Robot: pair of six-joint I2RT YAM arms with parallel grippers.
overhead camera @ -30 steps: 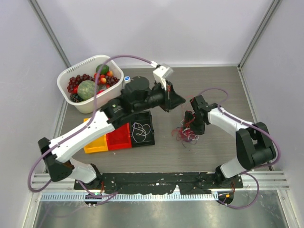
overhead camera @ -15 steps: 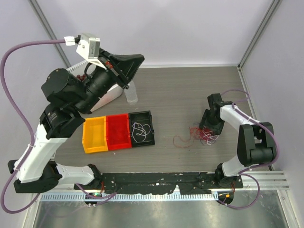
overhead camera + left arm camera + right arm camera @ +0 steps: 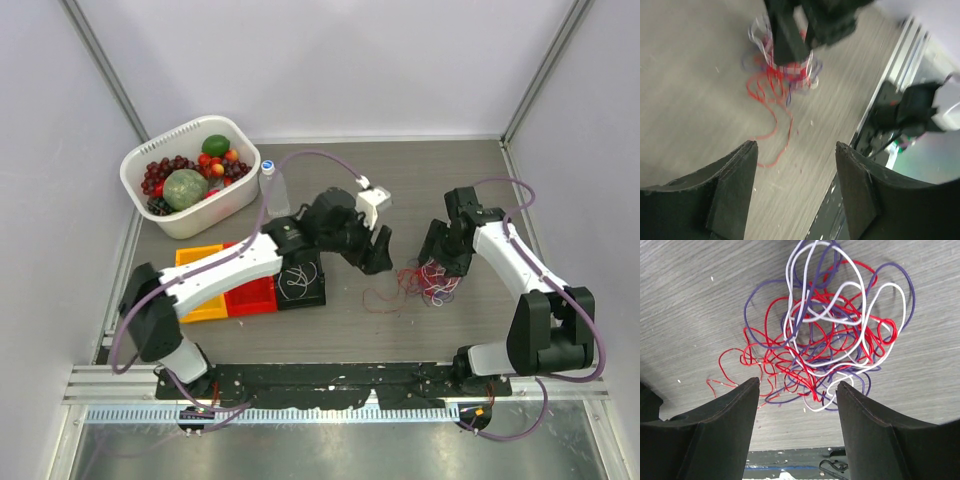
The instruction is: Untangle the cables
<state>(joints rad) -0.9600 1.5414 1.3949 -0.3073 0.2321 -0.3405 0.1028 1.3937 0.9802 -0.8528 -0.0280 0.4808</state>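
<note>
The cables are a loose tangle of thin red, white and purple wires lying on the table, with one red strand trailing left. My right gripper hovers just above the tangle, open, with nothing between its fingers; it also shows from above. My left gripper stands left of the tangle and is open and empty. In the left wrist view the left gripper frames bare table, with the cables and the trailing red strand ahead of it. A separate white cable lies in the black bin.
Yellow, red and black bins sit side by side left of centre. A white basket of fruit stands at the back left, with a small clear bottle beside it. A metal rail runs along the near edge.
My left arm has swung down from higher up but is still well above the table, and its gripper has opened. The right gripper has stayed open over the tangle.
</note>
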